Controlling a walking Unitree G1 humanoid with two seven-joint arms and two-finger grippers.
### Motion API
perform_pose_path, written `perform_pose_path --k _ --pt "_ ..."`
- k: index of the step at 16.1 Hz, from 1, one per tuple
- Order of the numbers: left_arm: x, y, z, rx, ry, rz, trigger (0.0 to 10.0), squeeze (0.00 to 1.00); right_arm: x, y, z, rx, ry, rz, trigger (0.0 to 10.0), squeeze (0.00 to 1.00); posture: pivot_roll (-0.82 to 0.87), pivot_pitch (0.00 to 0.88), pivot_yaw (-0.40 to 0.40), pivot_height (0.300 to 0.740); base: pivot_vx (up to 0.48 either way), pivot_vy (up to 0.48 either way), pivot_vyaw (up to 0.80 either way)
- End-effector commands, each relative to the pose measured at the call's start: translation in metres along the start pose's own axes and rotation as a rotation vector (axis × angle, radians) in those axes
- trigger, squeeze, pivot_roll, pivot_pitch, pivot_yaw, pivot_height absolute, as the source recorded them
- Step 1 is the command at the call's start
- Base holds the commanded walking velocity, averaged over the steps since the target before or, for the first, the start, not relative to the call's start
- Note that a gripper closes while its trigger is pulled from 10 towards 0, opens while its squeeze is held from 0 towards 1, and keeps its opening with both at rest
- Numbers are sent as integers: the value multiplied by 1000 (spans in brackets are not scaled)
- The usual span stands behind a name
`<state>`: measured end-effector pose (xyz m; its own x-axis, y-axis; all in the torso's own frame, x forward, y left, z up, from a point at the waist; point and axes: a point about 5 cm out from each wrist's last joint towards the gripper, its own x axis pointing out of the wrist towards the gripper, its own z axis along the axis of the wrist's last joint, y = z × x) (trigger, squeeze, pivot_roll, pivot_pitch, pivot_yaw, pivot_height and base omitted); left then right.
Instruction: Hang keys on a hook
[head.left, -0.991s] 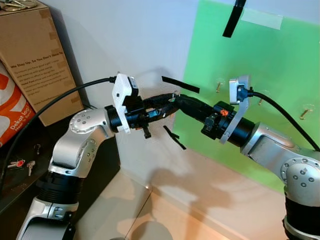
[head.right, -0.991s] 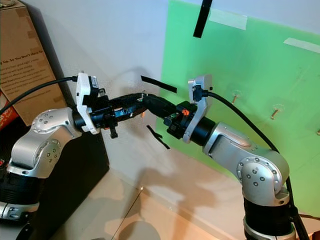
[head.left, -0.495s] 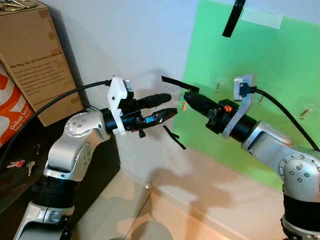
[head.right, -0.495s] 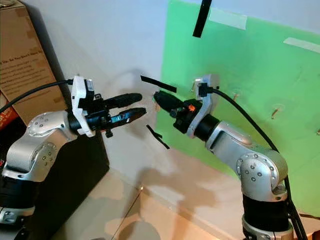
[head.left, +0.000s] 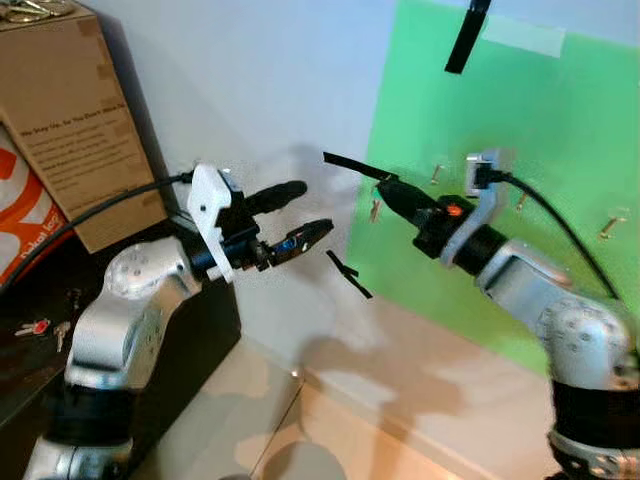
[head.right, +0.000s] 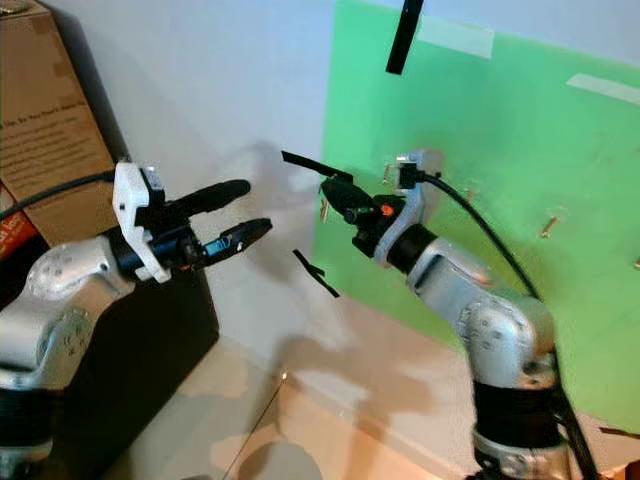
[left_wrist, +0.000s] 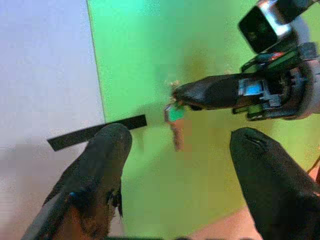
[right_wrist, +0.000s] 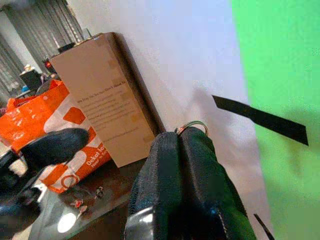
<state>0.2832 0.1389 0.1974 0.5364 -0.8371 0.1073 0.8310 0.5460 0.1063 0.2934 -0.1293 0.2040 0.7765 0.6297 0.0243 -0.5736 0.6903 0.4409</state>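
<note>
The small bunch of keys on a thin metal ring has a green tag at the top and one brownish key that hangs straight down from it. The bunch is in the air, just in front of the green board on the wall, near the left edge of this board.

The right gripper holds the bunch at its tip: its two black fingers are pressed together, and the ring stands out a little above the fingertips in the right wrist view. The key hangs free below the fingers and touches nothing that I can see.

The left gripper is well apart from the keys, on the left side, before the white wall. Its fingers are spread wide and hold nothing; in the left wrist view the keys appear between them, but further away.

On the green board a row of small brass hooks runs to the right; the nearest one is just beside the right gripper's wrist, and another hook is far to the right. Strips of black tape are on the wall near the board's left edge.

To the left stands a brown cardboard box on a dark tabletop, where another small set of keys lies.
</note>
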Motion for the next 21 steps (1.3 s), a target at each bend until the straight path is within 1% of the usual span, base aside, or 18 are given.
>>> perform_pose_path --k 1,2,3,6,9,10,12,16,21 --pt "2 -5 -1 20 20 13 10000 639 3 -3 1 -6 -13 -8 10000 0 -54 0 -12 740 0 0 0" --pt "1 -7 -6 15 50 33 10000 0 4 -7 1 -2 -17 -21 10000 0 -54 0 -11 740 0 0 0" --pt "0 -11 -11 2 76 53 10000 0 5 -12 1 2 -23 -36 10000 0 -54 0 -9 740 0 0 0" --pt "-9 -21 -20 -35 103 49 10000 0 -1 -18 4 -2 -40 -54 10000 0 -62 0 -5 740 0 0 0" --pt "-15 -24 -24 -55 119 53 10000 0 -8 -20 3 -2 -47 -61 10000 0 -68 0 -2 740 0 0 0" --pt "-18 -24 -28 -53 137 65 10000 0 -13 -23 0 3 -48 -78 10000 0 -74 0 0 740 0 0 0" --pt "-17 -26 -29 -56 139 61 10000 0 -17 -26 -1 6 -48 -91 10000 0 -80 0 0 740 0 0 0" --pt "-14 -30 -30 -56 138 51 10000 0 -21 -28 1 20 -57 -82 10000 0 -84 0 -6 740 0 0 0" --pt "-13 -31 -29 -47 135 46 10000 0 -18 -30 10 63 -114 -60 10000 0 -77 0 -13 740 0 0 0"
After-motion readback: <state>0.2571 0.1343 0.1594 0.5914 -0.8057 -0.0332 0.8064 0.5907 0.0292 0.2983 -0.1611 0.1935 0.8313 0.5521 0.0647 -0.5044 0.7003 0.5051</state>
